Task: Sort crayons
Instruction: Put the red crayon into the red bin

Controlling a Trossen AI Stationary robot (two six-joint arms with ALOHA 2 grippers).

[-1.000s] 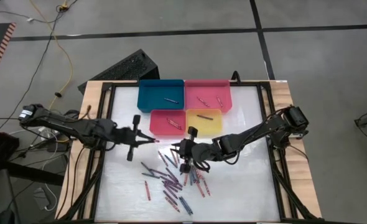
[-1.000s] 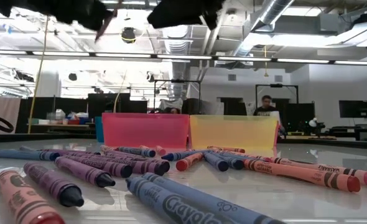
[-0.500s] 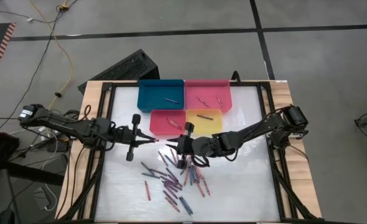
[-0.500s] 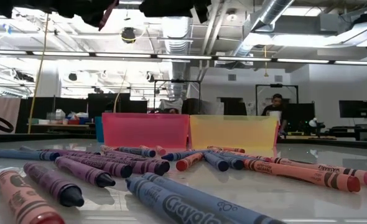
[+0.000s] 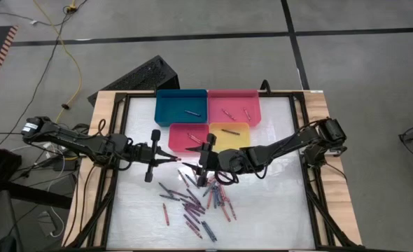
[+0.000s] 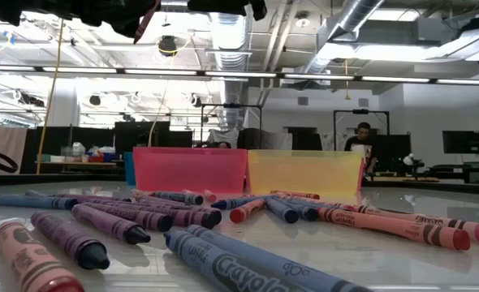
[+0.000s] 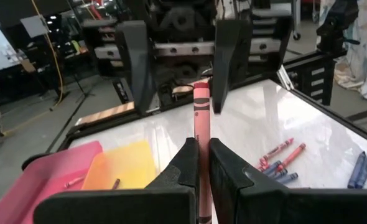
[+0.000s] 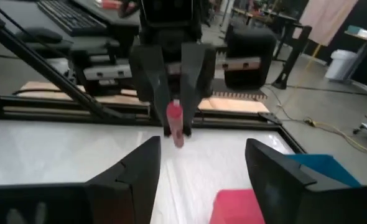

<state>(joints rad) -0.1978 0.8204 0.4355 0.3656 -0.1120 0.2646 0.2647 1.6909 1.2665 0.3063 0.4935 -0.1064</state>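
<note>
1. Trays at the far end of the desk (image 5: 262, 210): blue tray (image 5: 180, 107), pink tray (image 5: 234, 108), red tray (image 5: 187, 138), yellow tray (image 5: 229, 135). Blue and yellow each hold one crayon, pink two, red perhaps two. Sorting has barely begun.

2. Loose crayons (image 5: 196, 203): most of them lie scattered mid-desk, nearer than the trays. Purple, blue, red and pink are mixed together, some touching or crossing. These make up the bulk of the work left.

3. Left claw (image 5: 170, 158): raised above the desk just beside the red tray, fingers clamped on a pink-red crayon (image 7: 200, 124). The crayon sticks forward out of the tips, toward the other arm.

4. Right claw (image 5: 205, 162): facing the left one, close to it, above the desk near the red and yellow trays. Its fingers (image 8: 134, 180) stand wide apart and carry nothing. Its own view shows the held crayon between the left fingers, straight ahead.

5. Judgement: a hand-over or a re-grip looks to be under way. The held crayon is not yet in any tray. By colour, red or pink tray seems the target; cannot tell which.
</note>
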